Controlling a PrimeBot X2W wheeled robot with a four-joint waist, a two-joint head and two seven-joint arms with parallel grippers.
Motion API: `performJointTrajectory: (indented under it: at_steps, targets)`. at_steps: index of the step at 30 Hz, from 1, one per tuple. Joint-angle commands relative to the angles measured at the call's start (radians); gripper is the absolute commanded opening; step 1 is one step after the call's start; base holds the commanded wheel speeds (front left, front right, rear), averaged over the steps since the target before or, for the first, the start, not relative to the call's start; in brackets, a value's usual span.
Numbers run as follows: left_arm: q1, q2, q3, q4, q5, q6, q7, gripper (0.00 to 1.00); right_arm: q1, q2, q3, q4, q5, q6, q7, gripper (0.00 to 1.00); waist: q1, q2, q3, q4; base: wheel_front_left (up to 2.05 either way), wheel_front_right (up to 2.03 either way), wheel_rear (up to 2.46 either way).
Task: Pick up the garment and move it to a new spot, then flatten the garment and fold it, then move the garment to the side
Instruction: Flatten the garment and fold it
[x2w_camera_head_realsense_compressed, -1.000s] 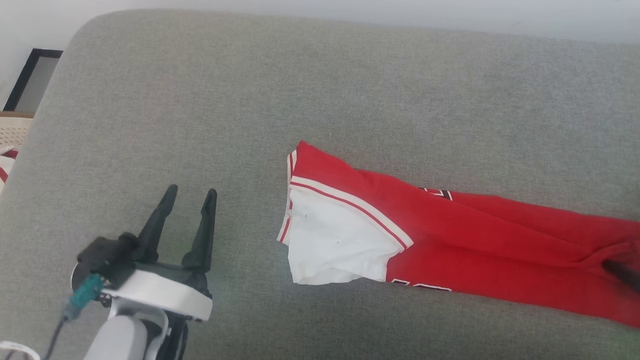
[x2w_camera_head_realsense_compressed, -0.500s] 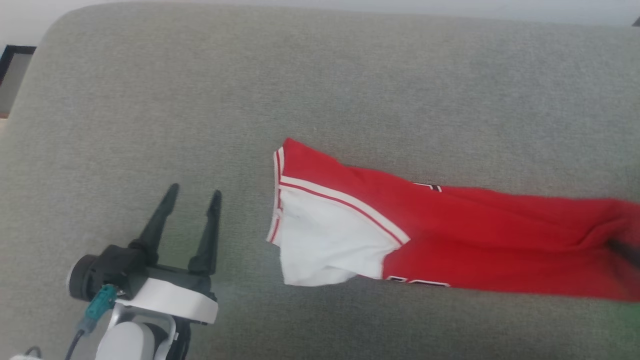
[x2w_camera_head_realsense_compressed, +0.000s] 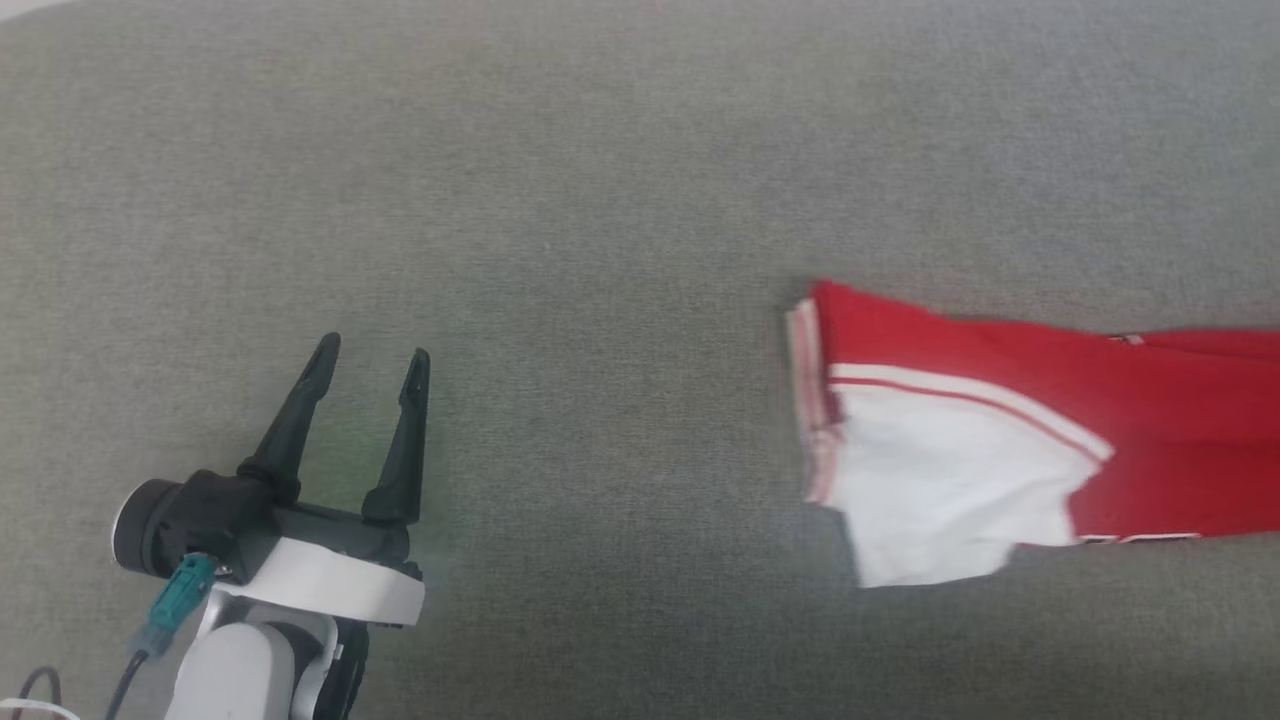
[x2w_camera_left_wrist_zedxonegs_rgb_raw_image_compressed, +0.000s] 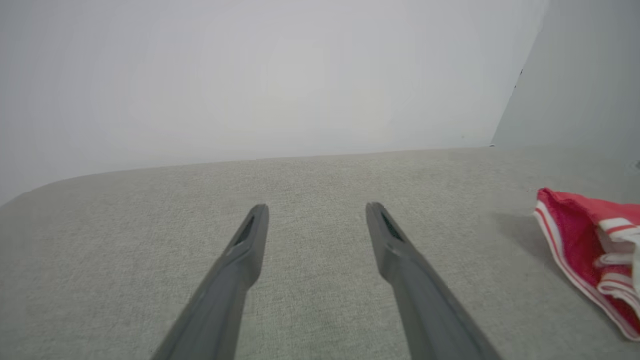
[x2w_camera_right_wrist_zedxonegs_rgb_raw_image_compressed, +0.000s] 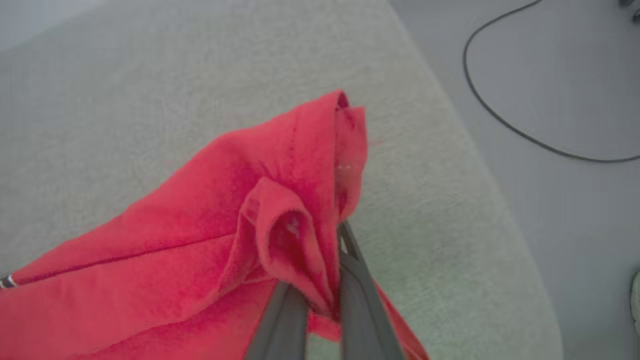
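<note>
The garment (x2w_camera_head_realsense_compressed: 1050, 450), a red jersey folded into a long band, lies on the grey cushion at the right of the head view, its white inner fabric and striped trim at its left end. Its trimmed corner (x2w_camera_left_wrist_zedxonegs_rgb_raw_image_compressed: 590, 245) also shows at the right edge of the left wrist view. My left gripper (x2w_camera_head_realsense_compressed: 372, 358) stands open at the lower left, well apart from the cloth, with nothing between its fingers (x2w_camera_left_wrist_zedxonegs_rgb_raw_image_compressed: 250, 240). In the right wrist view my right gripper (x2w_camera_right_wrist_zedxonegs_rgb_raw_image_compressed: 320, 295) is shut on a bunched red fold of the garment (x2w_camera_right_wrist_zedxonegs_rgb_raw_image_compressed: 280, 220).
The grey fabric cushion (x2w_camera_head_realsense_compressed: 560, 200) spreads under everything. In the right wrist view its rounded edge (x2w_camera_right_wrist_zedxonegs_rgb_raw_image_compressed: 480, 165) drops to a grey floor where a dark cable (x2w_camera_right_wrist_zedxonegs_rgb_raw_image_compressed: 505, 120) lies. A pale wall (x2w_camera_left_wrist_zedxonegs_rgb_raw_image_compressed: 250, 75) rises behind the cushion in the left wrist view.
The garment has slid to the right across the cushion, pulled by its right end. The head camera has also shifted, losing the cushion's far edge. My left gripper stays open but has moved a little.
</note>
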Motion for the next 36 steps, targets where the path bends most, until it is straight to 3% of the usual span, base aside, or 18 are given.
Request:
performJointTrajectory:
  at_steps: [1,4,8,17,24,30,36]
  targets:
    - [-0.013,0.005,0.003,-0.001,0.013,-0.001,-0.004,1.00,-0.011,-0.003,-0.007,0.008,-0.006,-0.001,-0.011,0.00,0.0001,0.0000,0.003,-0.005,0.00,0.00,0.00]
    - [-0.016,0.006,0.001,-0.005,0.017,-0.001,-0.004,1.00,-0.026,-0.015,-0.029,0.039,-0.022,-0.001,-0.031,0.00,0.0001,0.0000,0.000,-0.011,0.00,0.00,0.00]
    - [-0.003,0.001,0.001,-0.001,0.020,-0.001,-0.004,1.00,-0.003,-0.001,0.032,-0.006,0.004,0.000,-0.027,0.00,0.0001,0.0000,-0.018,-0.018,0.00,0.00,0.00]
    - [0.027,-0.021,-0.010,0.021,0.017,-0.001,-0.004,1.00,0.109,0.073,0.284,-0.331,0.097,0.000,0.062,0.00,0.0001,0.0000,-0.075,-0.015,0.00,0.00,0.00]
    - [0.041,-0.030,-0.037,0.030,-0.007,-0.001,-0.004,1.00,0.098,0.123,0.446,-0.518,0.096,0.000,0.134,0.00,0.0001,0.0000,-0.108,0.022,0.00,0.00,0.00]
    - [0.038,-0.034,-0.056,0.043,-0.023,-0.001,-0.004,1.00,0.056,0.170,0.559,-0.565,0.080,0.000,0.170,0.00,0.0001,0.0000,-0.114,0.065,0.00,0.00,0.00]
    - [0.024,-0.033,-0.073,0.052,-0.049,-0.001,-0.004,1.00,0.031,0.189,0.642,-0.527,0.071,0.000,0.172,0.00,0.0001,0.0000,-0.107,0.105,0.00,0.00,0.00]
